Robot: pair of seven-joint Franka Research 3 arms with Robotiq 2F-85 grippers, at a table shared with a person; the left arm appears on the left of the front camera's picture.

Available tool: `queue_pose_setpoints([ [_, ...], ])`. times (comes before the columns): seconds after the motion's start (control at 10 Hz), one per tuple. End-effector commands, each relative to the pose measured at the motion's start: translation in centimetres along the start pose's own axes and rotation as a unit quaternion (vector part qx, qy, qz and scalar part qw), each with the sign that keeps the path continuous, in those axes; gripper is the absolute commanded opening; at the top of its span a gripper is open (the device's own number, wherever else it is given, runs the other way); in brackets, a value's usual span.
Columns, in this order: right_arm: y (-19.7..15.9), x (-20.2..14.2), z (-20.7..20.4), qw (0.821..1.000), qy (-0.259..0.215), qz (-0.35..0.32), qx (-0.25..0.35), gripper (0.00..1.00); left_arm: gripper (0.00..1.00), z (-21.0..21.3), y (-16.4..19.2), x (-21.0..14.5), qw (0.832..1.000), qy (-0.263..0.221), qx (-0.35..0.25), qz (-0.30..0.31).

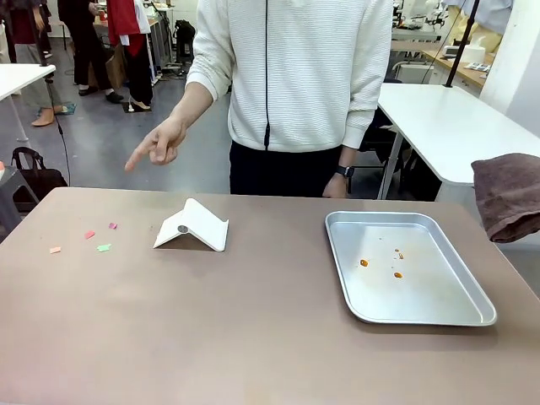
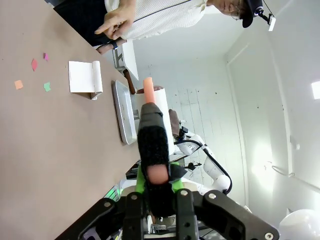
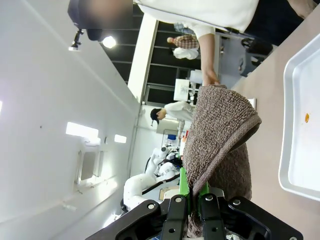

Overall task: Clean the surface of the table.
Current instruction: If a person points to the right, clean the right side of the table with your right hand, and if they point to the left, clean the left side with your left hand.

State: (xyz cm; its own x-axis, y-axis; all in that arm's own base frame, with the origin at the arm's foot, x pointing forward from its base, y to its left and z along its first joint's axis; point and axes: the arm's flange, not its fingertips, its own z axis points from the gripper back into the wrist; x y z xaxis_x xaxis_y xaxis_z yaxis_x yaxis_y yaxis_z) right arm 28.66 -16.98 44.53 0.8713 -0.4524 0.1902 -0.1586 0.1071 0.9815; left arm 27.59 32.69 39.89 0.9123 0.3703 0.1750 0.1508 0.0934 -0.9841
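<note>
Cleaning seems unstarted: coloured paper scraps [image 1: 89,234] at ten o'clock on the taupe surface [image 1: 253,337]; left tool [image 2: 157,185] clamps a lint roller by its black and orange handle [image 2: 152,135], right tool [image 3: 195,194] a brown towel [image 3: 220,130].

The table [image 1: 253,337] carries paper scraps [image 1: 89,234], a folded white card [image 1: 198,226] and a tray [image 1: 430,295].

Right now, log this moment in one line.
left gripper: shut on lint roller; right gripper: shut on brown terry towel; person's hand: pointing; coloured paper scraps: on taupe table
</note>
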Motion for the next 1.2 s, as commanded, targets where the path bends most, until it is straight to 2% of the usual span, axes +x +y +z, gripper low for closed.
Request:
queue_pose_setpoints([
  [0.0,0.7,0.0,0.0,1.0,-0.004,-0.005,0.009,0.0,0.0,-0.1,-0.3,-0.5,1.0,-0.001,-0.003,-0.002],
  [0.4,0.7,0.0,0.0,1.0,-0.004,-0.005,0.009,0.0,0.0,-0.1,-0.3,-0.5,1.0,-0.001,-0.003,-0.002],
  [0.5,0.7,0.0,0.0,1.0,-0.004,-0.005,0.009,0.0,0.22,0.0,0.0,0.0,1.0,0.0,0.0,0.0],
  [0.8,0.7,0.0,0.0,1.0,-0.004,-0.005,0.009,0.0,0.22,-2.9,0.4,0.7,0.985,-0.052,0.164,0.019],
  [1.0,0.7,0.0,0.0,1.0,-0.004,-0.005,0.009,0.0,0.22,-2.7,1.5,1.4,0.973,-0.09,0.203,0.067],
  [1.1,0.7,0.0,0.0,1.0,-0.004,-0.005,0.009,0.0,0.22,-2.7,2.2,1.7,0.962,-0.113,0.236,0.082],
])
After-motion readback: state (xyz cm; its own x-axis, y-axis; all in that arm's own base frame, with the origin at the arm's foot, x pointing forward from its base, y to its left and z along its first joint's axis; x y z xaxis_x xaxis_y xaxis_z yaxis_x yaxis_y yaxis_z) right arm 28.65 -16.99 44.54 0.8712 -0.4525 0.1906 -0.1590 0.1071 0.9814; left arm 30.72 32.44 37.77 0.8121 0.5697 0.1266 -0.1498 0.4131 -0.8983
